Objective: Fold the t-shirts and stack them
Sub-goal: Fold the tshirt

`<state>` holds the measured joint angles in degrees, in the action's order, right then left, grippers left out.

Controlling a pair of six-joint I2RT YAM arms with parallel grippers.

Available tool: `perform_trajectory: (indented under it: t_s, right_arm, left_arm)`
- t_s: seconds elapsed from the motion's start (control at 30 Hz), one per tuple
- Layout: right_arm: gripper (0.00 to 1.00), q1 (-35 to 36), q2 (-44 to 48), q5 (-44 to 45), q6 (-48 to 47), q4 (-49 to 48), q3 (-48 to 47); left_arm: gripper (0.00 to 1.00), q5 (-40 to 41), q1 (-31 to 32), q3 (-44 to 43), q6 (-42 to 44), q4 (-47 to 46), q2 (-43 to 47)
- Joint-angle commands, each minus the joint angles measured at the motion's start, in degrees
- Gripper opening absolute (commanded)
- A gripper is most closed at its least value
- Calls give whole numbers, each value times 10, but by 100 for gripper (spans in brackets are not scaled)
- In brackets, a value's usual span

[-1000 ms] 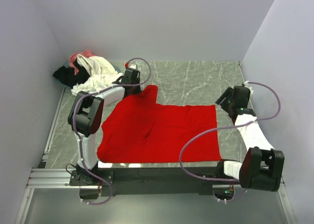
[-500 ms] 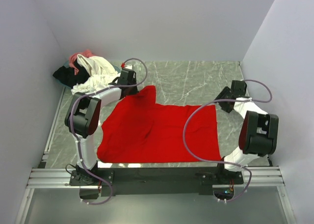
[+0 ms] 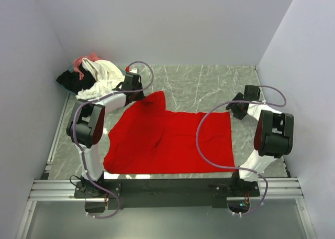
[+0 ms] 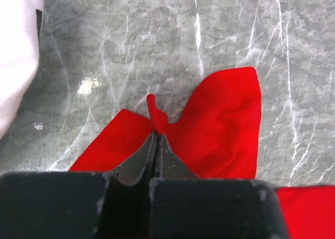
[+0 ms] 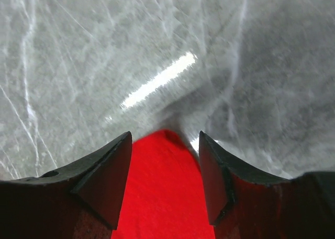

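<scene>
Over the last second, little on the grey marble-patterned worktop (image 3: pixel 199 84) had shifted except the arms. The right arm (image 3: pixel 272 131) had mainly lowered, with only a small move sideways, bringing its wrist to the far right corner of the plain bright red cloth t-shirt (image 3: pixel 172 142). That shirt lay spread almost flat across the middle of the worktop, its near edge close to the arm bases. The heap of cream-white, black and pink t-shirts (image 3: pixel 91 76) sat at the far left corner. The left arm (image 3: pixel 89 123) had drawn slightly toward that heap, elbow raised, forearm reaching to the red shirt's far left sleeve. There the left fingers (image 4: pixel 138 163) were clamped together on a small peak of sleeve cloth. The right fingers (image 5: pixel 107 171) stood apart, straddling the shirt's corner without pinching it. With one far corner held and the other framed, the first fold seemed ready to start once the right fingers closed.
</scene>
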<state>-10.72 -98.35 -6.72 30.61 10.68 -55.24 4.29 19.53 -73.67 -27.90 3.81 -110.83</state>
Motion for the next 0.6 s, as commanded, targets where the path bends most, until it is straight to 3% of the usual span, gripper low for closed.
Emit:
perform_trajectory:
  t_s: [0.0, 0.27, 0.4, 0.47, 0.53, 0.57]
  right_arm:
    - [61, 12, -15, 3, 8, -22, -22]
    - [54, 16, -22, 9, 6, -16, -22]
    - [44, 16, -22, 10, 2, -14, -22]
    - [33, 17, -25, 7, -1, -10, -25]
    - [15, 16, -23, 7, -3, -11, -23]
    - [1, 17, -19, 7, -4, -14, -22]
  left_arm:
    - [1, -10, -3, 5, -1, -17, 31]
    - [1, -13, -3, 6, -3, -17, 32]
    - [1, -10, -4, 9, -3, -18, 37]
    - [1, -9, -4, 12, -2, -18, 40]
    - [0, -10, -4, 12, -1, -17, 42]
    - [1, -11, -6, 14, -2, -16, 46]
